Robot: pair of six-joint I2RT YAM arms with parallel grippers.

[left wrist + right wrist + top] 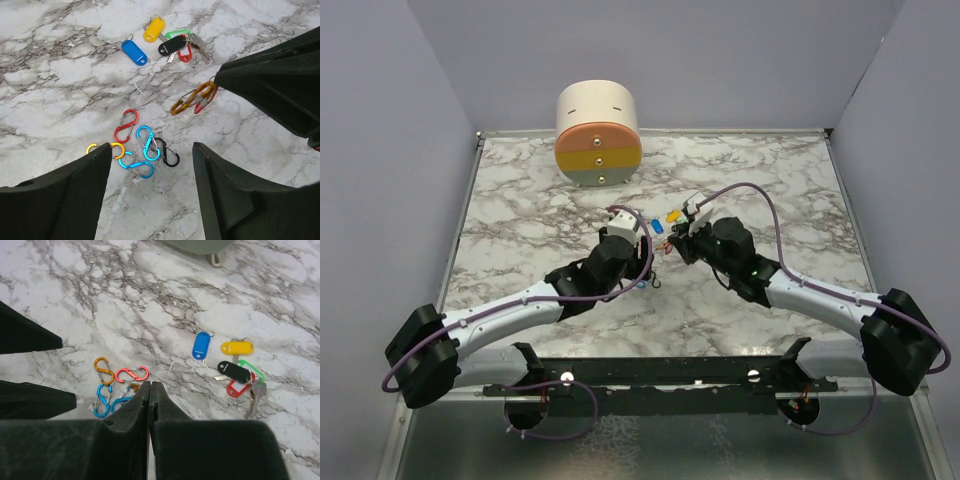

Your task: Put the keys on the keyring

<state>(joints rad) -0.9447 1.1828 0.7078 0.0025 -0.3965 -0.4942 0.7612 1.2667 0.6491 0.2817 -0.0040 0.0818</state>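
The keys lie together on the marble: blue head [134, 52], yellow head [153, 29], green head [177, 34] and red head [185, 53], with a black-headed one [172, 45] across them. They also show in the right wrist view, blue [201, 346] and yellow [237, 347]. My left gripper [152, 150] is open and empty above a loose heap of clip loops [145, 145]. My right gripper [150, 384] is shut on an orange clip loop [192, 98] and holds it off the table between the keys and the heap.
A round-topped cream cabinet [598, 135] with orange, yellow and grey drawers stands upright at the back of the table. Both arms meet at the table's middle [660, 240]. Red [132, 374], orange [102, 370] and blue [102, 400] clips lie left of my right fingers.
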